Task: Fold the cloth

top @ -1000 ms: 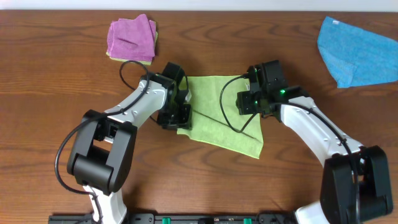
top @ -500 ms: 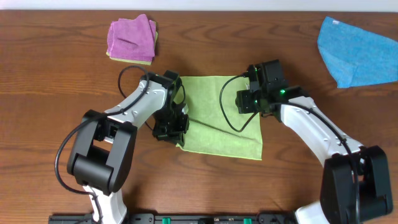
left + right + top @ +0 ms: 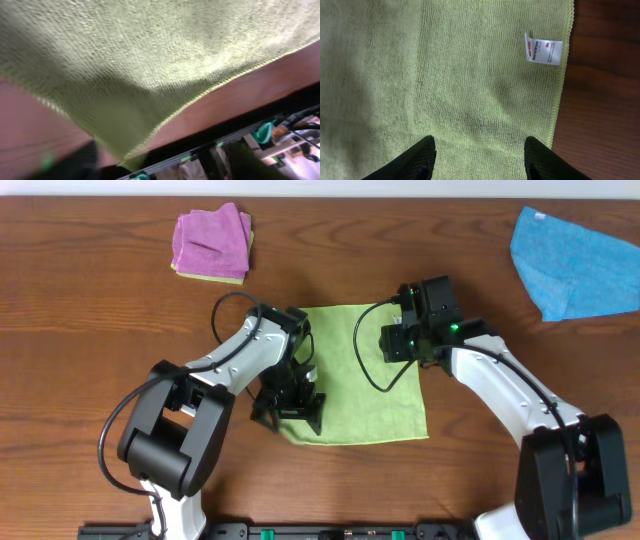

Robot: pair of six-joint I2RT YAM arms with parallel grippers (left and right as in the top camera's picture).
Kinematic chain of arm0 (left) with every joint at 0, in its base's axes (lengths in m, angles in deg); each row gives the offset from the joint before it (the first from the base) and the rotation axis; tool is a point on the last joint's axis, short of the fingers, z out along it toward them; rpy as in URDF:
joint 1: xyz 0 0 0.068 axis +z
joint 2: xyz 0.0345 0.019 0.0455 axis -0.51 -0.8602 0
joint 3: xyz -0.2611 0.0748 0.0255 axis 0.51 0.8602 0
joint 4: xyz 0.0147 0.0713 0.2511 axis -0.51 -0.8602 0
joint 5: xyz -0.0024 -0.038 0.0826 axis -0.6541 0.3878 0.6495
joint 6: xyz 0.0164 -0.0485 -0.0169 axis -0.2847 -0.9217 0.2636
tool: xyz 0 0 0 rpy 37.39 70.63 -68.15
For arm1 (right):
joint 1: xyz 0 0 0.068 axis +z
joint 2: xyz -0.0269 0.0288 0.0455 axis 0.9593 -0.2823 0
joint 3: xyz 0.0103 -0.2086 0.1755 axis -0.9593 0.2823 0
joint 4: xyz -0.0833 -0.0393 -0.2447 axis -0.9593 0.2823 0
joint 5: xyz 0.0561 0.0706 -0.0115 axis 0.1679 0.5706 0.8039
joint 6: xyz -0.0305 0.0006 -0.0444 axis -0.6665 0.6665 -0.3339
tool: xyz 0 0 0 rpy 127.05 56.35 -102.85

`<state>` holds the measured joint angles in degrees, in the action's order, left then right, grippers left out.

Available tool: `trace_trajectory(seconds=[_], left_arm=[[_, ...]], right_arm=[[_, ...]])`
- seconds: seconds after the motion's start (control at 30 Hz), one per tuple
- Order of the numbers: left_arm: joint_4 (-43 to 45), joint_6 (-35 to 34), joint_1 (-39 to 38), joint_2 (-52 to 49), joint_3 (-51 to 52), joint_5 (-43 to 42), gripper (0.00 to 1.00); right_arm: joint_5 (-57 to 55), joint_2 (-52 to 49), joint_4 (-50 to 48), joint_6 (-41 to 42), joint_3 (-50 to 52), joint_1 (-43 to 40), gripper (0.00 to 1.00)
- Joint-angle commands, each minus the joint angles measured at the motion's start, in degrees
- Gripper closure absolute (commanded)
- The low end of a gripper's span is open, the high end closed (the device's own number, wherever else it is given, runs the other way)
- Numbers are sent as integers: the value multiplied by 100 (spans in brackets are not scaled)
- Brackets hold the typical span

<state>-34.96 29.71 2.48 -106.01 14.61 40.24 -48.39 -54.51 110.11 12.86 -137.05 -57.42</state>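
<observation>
The lime-green cloth (image 3: 365,380) lies spread nearly flat in the middle of the table. Its white tag (image 3: 543,50) sits near the far right edge. My left gripper (image 3: 288,410) is low over the cloth's near-left corner, fingers splayed apart and open. The left wrist view is blurred, with the cloth (image 3: 150,60) filling the top and its corner hanging loose over the wood. My right gripper (image 3: 400,342) hovers over the cloth's far right part. In the right wrist view the right gripper (image 3: 480,150) is open, with only flat cloth (image 3: 445,85) between its fingers.
A folded pink-purple cloth (image 3: 211,242) lies at the far left. At the far right corner lies a bright blue cloth (image 3: 575,260). A black rail (image 3: 330,530) runs along the table's near edge, in front of the left gripper.
My left gripper has pulled the cloth's near-left corner towards the table's front edge, flattening the cloth, and its jaws have come open. The right arm has stayed still.
</observation>
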Motion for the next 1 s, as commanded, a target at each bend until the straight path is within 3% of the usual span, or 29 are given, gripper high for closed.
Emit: trace_trajectory(seconds=[0.0,0.17,0.43,0.63,0.83,0.97], left_arm=[[-13,109,4,35,20,431,5],[-267,109,2,35,20,511,5],[-938,273,96,750,20,612,4],[-1202,94,105,1585,98,997,5],[-975,-157,107,2610,1154,1001,5],[-420,-450,105,3368,1687,999,5]], right_arm=[[-59,-48,-13,-87,-13,-46,42],[-55,-48,511,120,-13,-48,50],[483,313,1209,151,-15,-118,47],[485,824,2575,-24,-13,-118,46],[651,1720,2887,-39,404,-116,42],[654,2712,2833,195,1215,-116,42]])
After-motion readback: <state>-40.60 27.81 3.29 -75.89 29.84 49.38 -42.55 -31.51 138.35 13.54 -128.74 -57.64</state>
